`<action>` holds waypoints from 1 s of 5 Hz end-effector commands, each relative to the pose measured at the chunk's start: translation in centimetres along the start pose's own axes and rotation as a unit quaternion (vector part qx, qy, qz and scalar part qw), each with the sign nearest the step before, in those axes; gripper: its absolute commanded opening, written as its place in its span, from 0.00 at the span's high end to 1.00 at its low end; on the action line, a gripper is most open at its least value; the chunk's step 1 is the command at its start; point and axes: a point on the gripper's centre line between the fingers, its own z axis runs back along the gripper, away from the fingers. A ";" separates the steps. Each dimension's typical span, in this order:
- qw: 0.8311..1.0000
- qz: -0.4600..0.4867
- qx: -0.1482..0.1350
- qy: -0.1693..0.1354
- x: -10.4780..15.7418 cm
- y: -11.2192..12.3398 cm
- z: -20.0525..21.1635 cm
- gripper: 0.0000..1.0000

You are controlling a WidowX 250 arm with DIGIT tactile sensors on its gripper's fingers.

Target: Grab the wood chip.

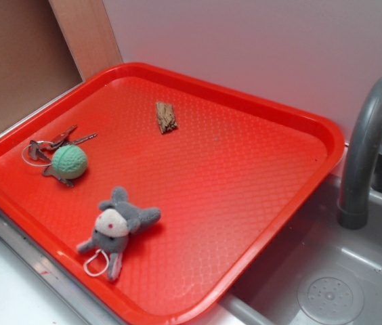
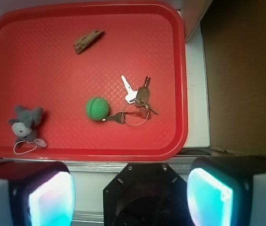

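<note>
While the gripper shows only in the wrist view, its two fingers stand wide apart at the bottom corners of that picture, with glowing cyan pads, and nothing is between them, so it is open and holds nothing. It hangs over the near edge of the red tray, outside the tray rim, and well apart from every object. The wood chip lies flat on the tray floor in its far part, near the back rim, and it touches nothing; in the wrist view the wood chip is in the upper middle, a little tilted, with bare red surface all around. A green ball lies nearer to the left side of the tray in the exterior view, and it is separate from a ring with keys that spread out just beside it. A small grey plush toy with a white face and a white loop lies at the front part of the tray, apart from the ball. To the right of the tray there is a grey sink with a curved grey faucet. Behind the tray a light wooden board leans at the wall.
</note>
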 end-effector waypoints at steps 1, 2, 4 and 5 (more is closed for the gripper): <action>1.000 0.000 0.000 0.000 0.0 0.0 0.0 0.00; 1.000 0.006 -0.004 -0.004 0.7 -0.4 -0.1 0.00; 0.966 0.250 0.037 0.050 4.5 -2.1 -3.4 0.00; 0.942 0.334 0.007 0.035 6.2 -3.9 -5.0 0.00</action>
